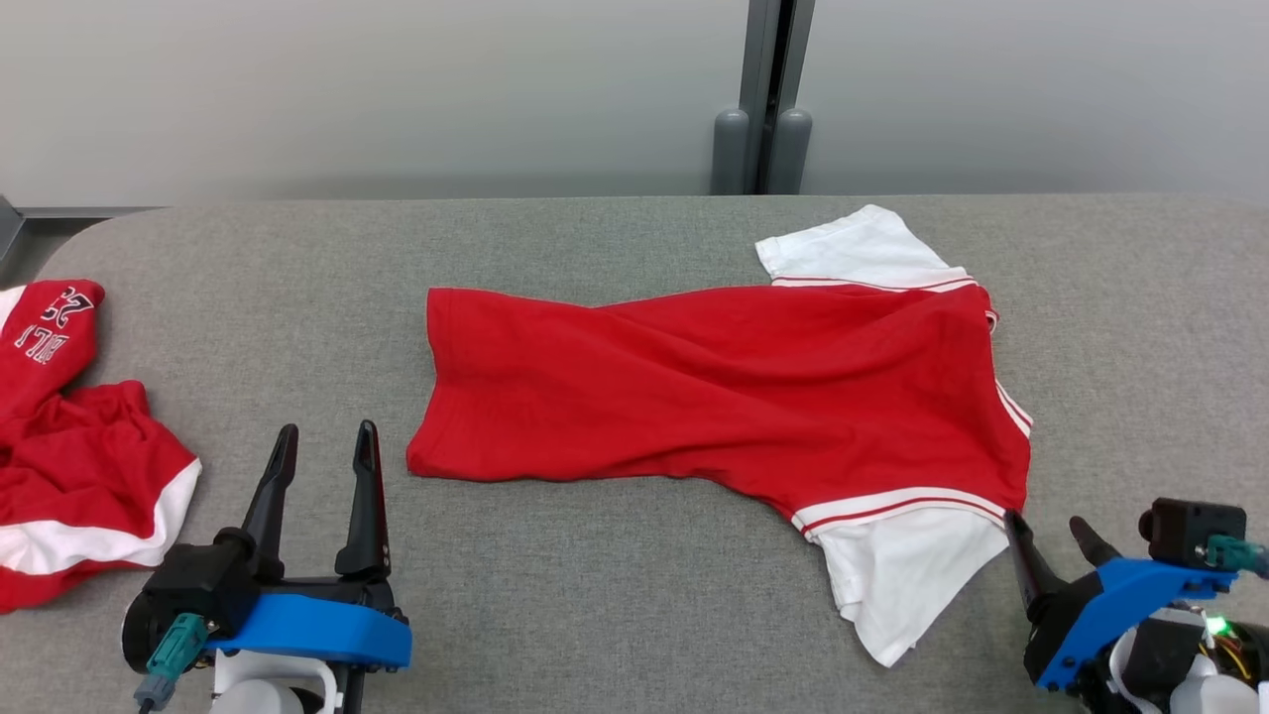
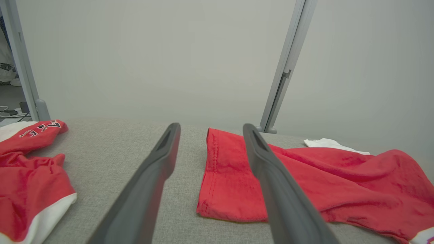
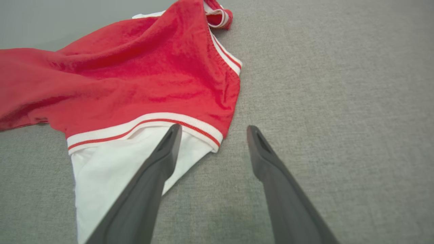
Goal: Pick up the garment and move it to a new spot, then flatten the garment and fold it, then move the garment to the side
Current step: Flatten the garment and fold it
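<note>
The garment (image 1: pixel 714 387), a red shirt with white sleeves, lay spread across the centre of the head view, with its hem toward the left of the frame and its shoulders toward the right. It was largely flat, but diagonal creases crossed the body. Flattening therefore appeared incomplete, and no fold had been made.

The left gripper (image 1: pixel 327 429) sat at lower left, fingers spread and empty, just short of the hem corner. The right gripper (image 1: pixel 1043 521) sat at lower right, fingers likewise apart and holding nothing, its tips beside the near white sleeve (image 1: pixel 902 575). One gripper at each end probably suited pulling the cloth taut.

A second red garment (image 1: pixel 79 446) lay bunched at the left edge, well apart.

The work surface (image 1: pixel 595 615) was a grey, woven-textured covering. Behind it stood a plain pale wall (image 1: pixel 397 89) with a grey vertical post (image 1: pixel 763 99).
</note>
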Controlling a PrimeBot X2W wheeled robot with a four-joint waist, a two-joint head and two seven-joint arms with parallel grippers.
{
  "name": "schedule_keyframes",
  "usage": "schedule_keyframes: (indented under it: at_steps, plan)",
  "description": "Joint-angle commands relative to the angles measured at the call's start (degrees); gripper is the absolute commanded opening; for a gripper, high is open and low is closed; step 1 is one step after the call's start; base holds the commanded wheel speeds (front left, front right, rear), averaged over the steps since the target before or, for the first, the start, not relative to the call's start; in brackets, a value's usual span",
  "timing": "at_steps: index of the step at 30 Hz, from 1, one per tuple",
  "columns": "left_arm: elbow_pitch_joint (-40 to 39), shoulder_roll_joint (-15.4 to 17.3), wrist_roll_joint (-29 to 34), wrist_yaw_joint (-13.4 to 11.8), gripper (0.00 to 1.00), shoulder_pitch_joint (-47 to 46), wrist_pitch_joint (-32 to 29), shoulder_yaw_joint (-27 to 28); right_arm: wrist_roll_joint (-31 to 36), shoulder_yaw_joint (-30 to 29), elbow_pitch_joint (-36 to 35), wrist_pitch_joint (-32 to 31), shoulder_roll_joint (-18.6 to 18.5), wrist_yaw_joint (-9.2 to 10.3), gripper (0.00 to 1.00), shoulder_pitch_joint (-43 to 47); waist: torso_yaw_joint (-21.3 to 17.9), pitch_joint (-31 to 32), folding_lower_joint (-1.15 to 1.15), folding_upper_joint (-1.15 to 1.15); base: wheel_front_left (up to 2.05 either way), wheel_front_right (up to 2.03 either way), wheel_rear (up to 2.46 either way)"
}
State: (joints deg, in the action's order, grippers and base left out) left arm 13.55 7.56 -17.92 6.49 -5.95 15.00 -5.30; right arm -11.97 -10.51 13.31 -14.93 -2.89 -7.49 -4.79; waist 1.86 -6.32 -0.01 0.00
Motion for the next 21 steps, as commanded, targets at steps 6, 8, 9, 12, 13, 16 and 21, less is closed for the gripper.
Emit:
schedule_keyframes:
  at_steps: [6,8,9,12,13,16,21]
  plan:
    - [0.67,-0.49,0.72,0.57,1.0,-0.47,0.26,-0.5,2.13,-2.49,6.99,-5.06,-0.03,-0.01,1.0,-8.19,1.09,-0.26,0.01,0.0,0.0,0.0,0.0]
    - [0.87,-0.52,0.74,0.69,1.0,-0.77,0.26,-0.69,3.15,-3.76,9.63,-6.74,-0.02,-0.01,1.0,-10.37,1.52,-0.33,0.01,0.0,0.0,0.0,0.0]
    - [0.93,-0.55,0.78,0.7,1.0,-0.9,0.26,-0.87,3.96,-4.53,10.92,-7.37,-0.03,-0.01,1.0,-11.31,1.78,-0.41,0.01,0.0,0.0,0.0,0.0]
    - [1.05,-0.45,0.75,0.8,1.0,-1.13,0.26,-1.03,5.13,-5.77,13.87,-8.96,-0.02,-0.01,1.0,-12.98,2.15,-0.66,0.01,0.0,0.0,0.0,0.0]
    - [1.06,-0.37,0.69,0.85,1.0,-1.32,0.26,-1.07,5.54,-6.14,15.15,-9.45,-0.01,-0.01,1.0,-13.87,2.29,-0.85,0.01,0.0,0.0,0.0,0.0]
    - [1.16,-0.14,0.7,0.95,1.0,-1.83,0.26,-1.35,6.62,-6.61,18.87,-10.46,0.0,-0.01,1.0,-16.07,2.63,-1.62,0.01,0.0,0.0,0.0,0.0]
    - [1.41,0.04,0.68,1.06,1.0,-3.14,0.26,-1.84,7.91,-4.22,22.85,-10.08,0.2,-0.02,0.0,-19.07,2.99,-3.3,0.01,0.0,0.0,0.0,0.0]
